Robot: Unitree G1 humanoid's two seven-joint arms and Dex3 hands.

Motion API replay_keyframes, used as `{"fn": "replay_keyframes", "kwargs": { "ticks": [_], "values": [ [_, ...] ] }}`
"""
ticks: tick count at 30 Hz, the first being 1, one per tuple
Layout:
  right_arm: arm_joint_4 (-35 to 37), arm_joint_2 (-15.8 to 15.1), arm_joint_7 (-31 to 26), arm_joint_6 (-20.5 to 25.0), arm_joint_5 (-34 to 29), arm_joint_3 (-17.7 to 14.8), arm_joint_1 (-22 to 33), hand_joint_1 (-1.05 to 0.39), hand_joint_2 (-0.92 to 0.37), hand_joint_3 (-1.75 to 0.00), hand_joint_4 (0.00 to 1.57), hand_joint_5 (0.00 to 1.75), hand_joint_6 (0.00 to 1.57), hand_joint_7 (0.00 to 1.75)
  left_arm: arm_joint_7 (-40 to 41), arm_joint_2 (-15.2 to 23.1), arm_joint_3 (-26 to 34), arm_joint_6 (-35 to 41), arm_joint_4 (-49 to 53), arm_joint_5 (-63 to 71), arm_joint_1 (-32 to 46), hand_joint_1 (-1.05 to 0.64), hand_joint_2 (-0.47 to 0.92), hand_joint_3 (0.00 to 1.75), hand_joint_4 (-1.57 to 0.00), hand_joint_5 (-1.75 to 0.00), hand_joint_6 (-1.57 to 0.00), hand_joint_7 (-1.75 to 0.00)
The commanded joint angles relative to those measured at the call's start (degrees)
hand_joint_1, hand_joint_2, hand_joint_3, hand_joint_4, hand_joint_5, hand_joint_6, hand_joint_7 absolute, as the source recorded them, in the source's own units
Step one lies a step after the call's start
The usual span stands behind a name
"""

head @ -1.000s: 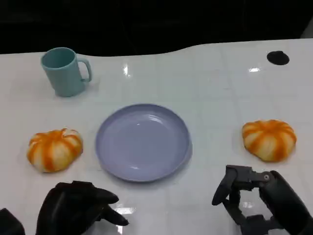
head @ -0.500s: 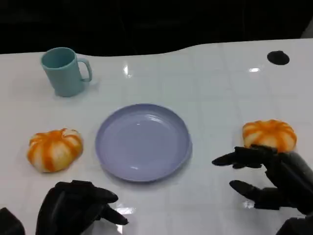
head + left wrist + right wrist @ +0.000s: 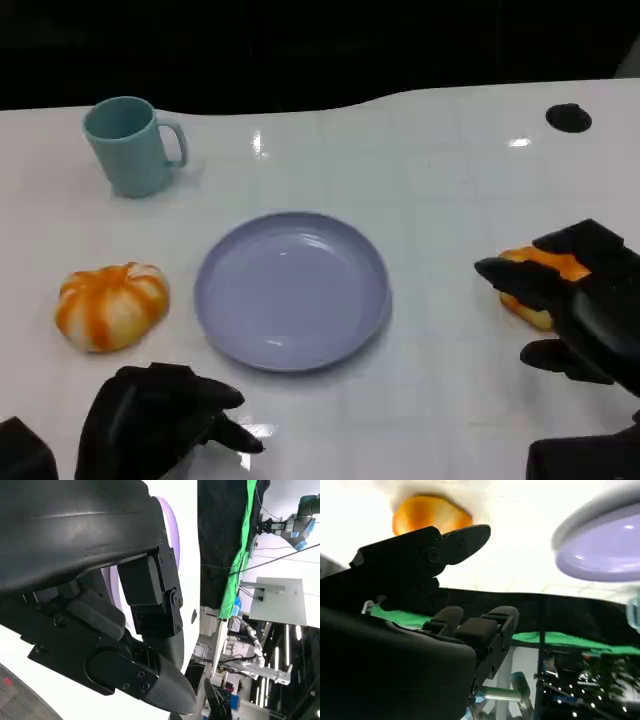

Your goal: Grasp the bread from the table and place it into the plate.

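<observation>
1. White and glossy, the table [image 3: 430, 190] is carrying a lilac plate [image 3: 291, 290] at its middle, a teal mug [image 3: 128, 146] far off at the back left, and two orange-striped bread rolls, one on each side of the plate.

2. Reaching in over the bread on the right [image 3: 535, 290], the right hand [image 3: 575, 305] is spreading its fingers, one lying across the top of the roll and others hanging below and in front of it. The right wrist view is showing the same roll [image 3: 430, 514] just past the fingertips, with daylight between thumb and fingers.

3. Whether any finger is actually touching the crust, I cannot tell; nothing is gripped yet, so I am judging the hand to be wide open and empty.

4. To do this step well, the hand is probably needing to settle lower so the fingers wrap both flanks of the roll, then close gently, since a soft roll could squash or squirt sideways.

5. Lifting should be high enough to clear the plate's rim before moving across.

6. Resting near the table edge, the left hand [image 3: 160, 420] is holding nothing, fingers loosely apart, near the other roll [image 3: 111, 305].
</observation>
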Motion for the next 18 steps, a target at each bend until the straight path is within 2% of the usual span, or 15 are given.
{"fn": "replay_keyframes", "kwargs": {
  "ticks": [1,5,11,14,15,18],
  "values": [
    [-3.04,-0.97,4.47,7.66,-6.63,2.39,-1.90,-0.60,-0.85,-0.01,0.00,0.71,0.42,0.00,0.09,0.43,0.45,-0.76,0.80,0.36,-0.41,-1.05,0.76,0.00,-1.57,-0.36,-1.57,-0.13],
    [-3.28,-0.54,8.06,12.43,-9.72,4.65,-3.63,-0.59,-0.84,0.00,0.00,0.66,0.41,0.01,0.02,0.35,0.43,-0.64,0.63,0.34,-0.31,-1.05,0.76,0.00,-1.57,-0.36,-1.57,-0.12],
    [1.76,0.56,8.85,16.48,-10.31,8.36,-7.52,-0.55,-0.81,0.00,0.01,0.66,0.40,0.00,0.35,0.37,0.35,-0.46,0.00,0.60,0.09,-1.05,0.76,0.00,-1.57,-0.36,-1.57,-0.12],
    [5.63,1.06,8.23,17.98,-10.31,10.27,-9.69,-0.53,-0.78,0.00,0.11,0.52,0.40,0.00,0.44,0.32,0.30,-0.90,-0.06,0.88,0.24,-1.05,0.76,0.00,-1.57,-0.36,-1.57,-0.12],
    [7.41,1.28,7.76,18.36,-10.23,10.92,-10.57,-0.52,-0.78,0.00,0.16,0.43,0.40,0.00,0.51,0.28,0.32,-1.06,-0.09,1.05,0.28,-1.05,0.76,0.00,-1.57,-0.36,-1.57,-0.12],
    [12.46,1.61,6.03,19.09,-10.05,12.75,-12.97,-0.51,-0.80,-0.01,0.21,0.35,0.39,0.00,0.31,0.17,0.44,-0.90,-0.16,1.11,0.31,-1.05,0.77,0.00,-1.57,-0.36,-1.57,-0.12]
  ]
}}
